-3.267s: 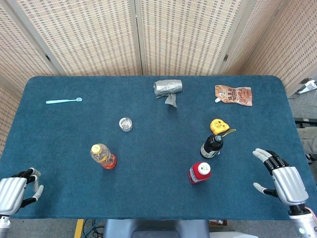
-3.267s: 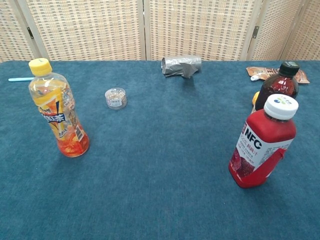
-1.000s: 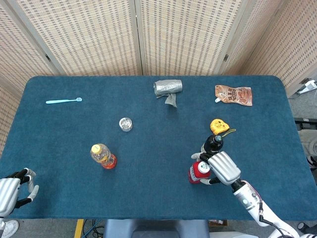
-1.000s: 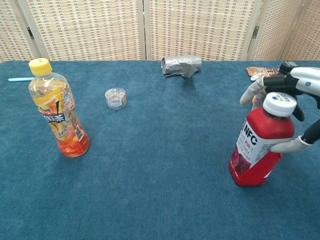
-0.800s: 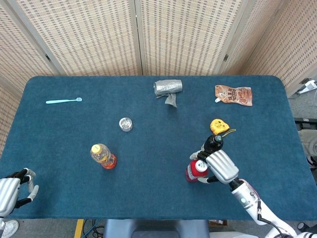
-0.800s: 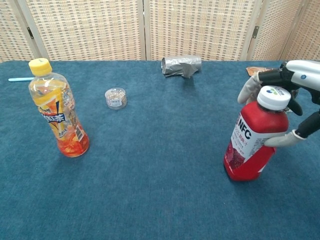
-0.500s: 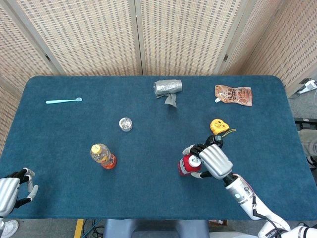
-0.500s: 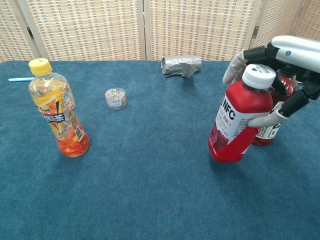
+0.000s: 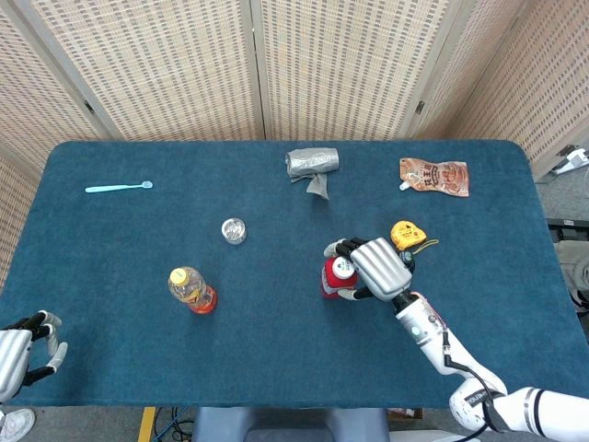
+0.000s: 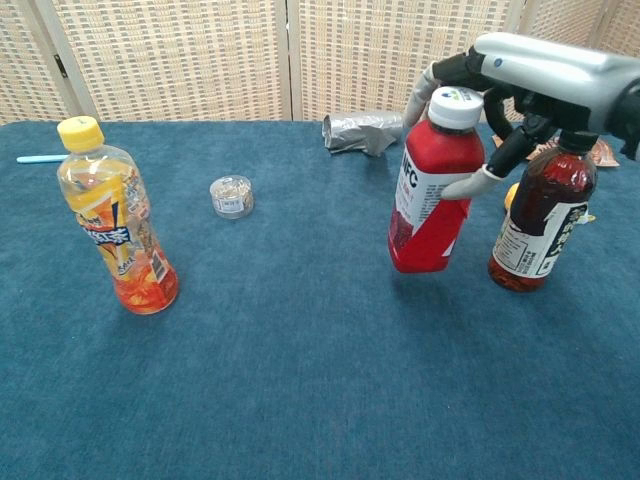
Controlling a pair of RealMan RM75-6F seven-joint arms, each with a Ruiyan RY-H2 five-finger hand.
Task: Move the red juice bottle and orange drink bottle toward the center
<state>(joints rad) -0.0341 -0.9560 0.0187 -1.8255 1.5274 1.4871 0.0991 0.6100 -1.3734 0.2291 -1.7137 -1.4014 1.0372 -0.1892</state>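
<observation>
Your right hand (image 10: 505,75) is gripping the red juice bottle (image 10: 428,185) near the cap, bottle tilted, just beside the dark bottle (image 10: 537,218). The orange drink bottle (image 10: 115,218) stands upright on the table (image 9: 276,350), well apart to the left. Your left hand (image 9: 20,345) is at the near-left table edge, holding nothing, fingers loosely curled.

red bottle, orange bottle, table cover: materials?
Red bottle: likely opaque plastic, white cap, printed label. Orange bottle: clear plastic, since the liquid shows through, yellow cap. Table cover: looks like matte blue fabric with a short, carpet-like pile.
</observation>
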